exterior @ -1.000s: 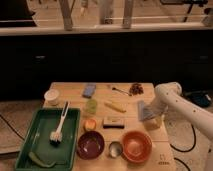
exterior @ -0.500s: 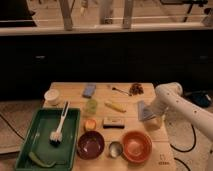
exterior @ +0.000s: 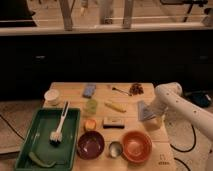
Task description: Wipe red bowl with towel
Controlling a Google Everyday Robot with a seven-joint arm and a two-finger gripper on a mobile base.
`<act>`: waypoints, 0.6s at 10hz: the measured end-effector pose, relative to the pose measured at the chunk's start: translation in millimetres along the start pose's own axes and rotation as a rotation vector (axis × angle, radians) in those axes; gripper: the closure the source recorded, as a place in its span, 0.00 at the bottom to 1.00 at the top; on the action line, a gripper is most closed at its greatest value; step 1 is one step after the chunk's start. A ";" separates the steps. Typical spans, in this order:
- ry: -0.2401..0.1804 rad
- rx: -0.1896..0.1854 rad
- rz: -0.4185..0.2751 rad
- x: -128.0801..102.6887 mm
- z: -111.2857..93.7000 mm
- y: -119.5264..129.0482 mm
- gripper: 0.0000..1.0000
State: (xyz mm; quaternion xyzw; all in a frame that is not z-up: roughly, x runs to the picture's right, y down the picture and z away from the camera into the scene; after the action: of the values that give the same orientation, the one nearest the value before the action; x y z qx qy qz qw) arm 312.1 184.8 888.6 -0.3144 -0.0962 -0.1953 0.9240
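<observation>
An orange-red bowl (exterior: pixel 136 145) sits near the table's front edge, right of centre. A darker maroon bowl (exterior: pixel 91 144) sits to its left. A grey-blue towel (exterior: pixel 144 110) lies at the table's right side. My white arm reaches in from the right, and its gripper (exterior: pixel 151 119) is down at the towel's near edge, behind and to the right of the orange-red bowl. I cannot tell whether it holds the towel.
A green tray (exterior: pixel 35 145) at the left holds a brush (exterior: pixel 59 128). On the table stand a white cup (exterior: pixel 51 96), a green cup (exterior: pixel 90 106), a small orange-red fruit (exterior: pixel 90 124), a black block (exterior: pixel 113 122), a yellow piece (exterior: pixel 115 106), a metal cup (exterior: pixel 115 148) and a blue cloth (exterior: pixel 90 90).
</observation>
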 end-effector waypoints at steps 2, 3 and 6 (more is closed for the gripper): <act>0.016 0.026 -0.016 -3.1 -9.8 -2.0 0.20; 0.021 0.034 -0.018 -3.5 -12.2 -2.9 0.20; 0.034 0.046 -0.029 -8.6 -16.4 -8.7 0.20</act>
State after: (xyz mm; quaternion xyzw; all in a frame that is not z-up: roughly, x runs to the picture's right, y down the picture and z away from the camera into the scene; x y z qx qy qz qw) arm 301.6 170.9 877.9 -0.2881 -0.0895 -0.2120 0.9295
